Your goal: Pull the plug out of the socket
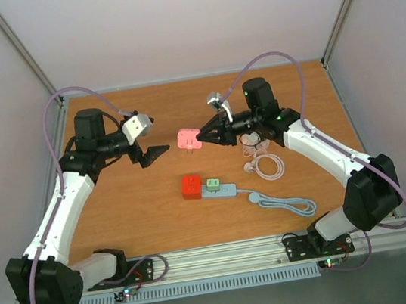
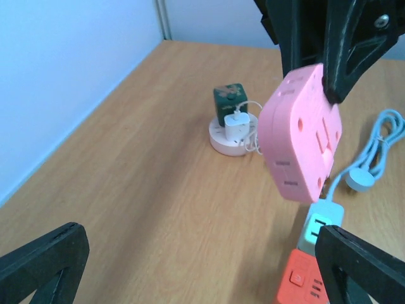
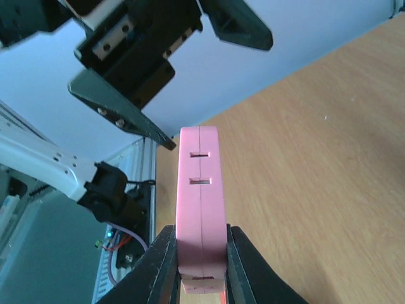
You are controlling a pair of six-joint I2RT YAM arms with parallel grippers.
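- Pink plastic catches the eye from overhead: the pink adapter [image 1: 188, 139] hangs in the air over the middle of the wooden table [image 1: 120, 210]. The right hand [image 1: 200, 135] is clamped on one end of it. The left hand [image 1: 156, 134] faces it from just beside, fingers spread wide and touching nothing. I'd guess it is held up there so that both arms can reach it.
- In the same view, a red cube [image 1: 191, 186] and a pale green power strip [image 1: 220, 188] lie on the table below, with a grey cable [image 1: 287, 202] trailing off to the right. The adapter is apart from them, so it looks already free of the strip.
- From the left wrist, that hand's own two fingers sit in the bottom corners, far apart. The adapter fills the space ahead, pinched at its top by the right hand's black fingers [image 2: 338, 57]. I cannot make out a separate plug seated in it.
- Behind it, a round white socket [image 2: 221, 142] carries a small white charger [image 2: 236, 121] and a dark green cube [image 2: 229, 101].
- From the right wrist, the fingers press flat on both broad sides of the adapter. That grip leaves the narrow slotted edge bare and turned toward the open left hand, probably to give it something to take.
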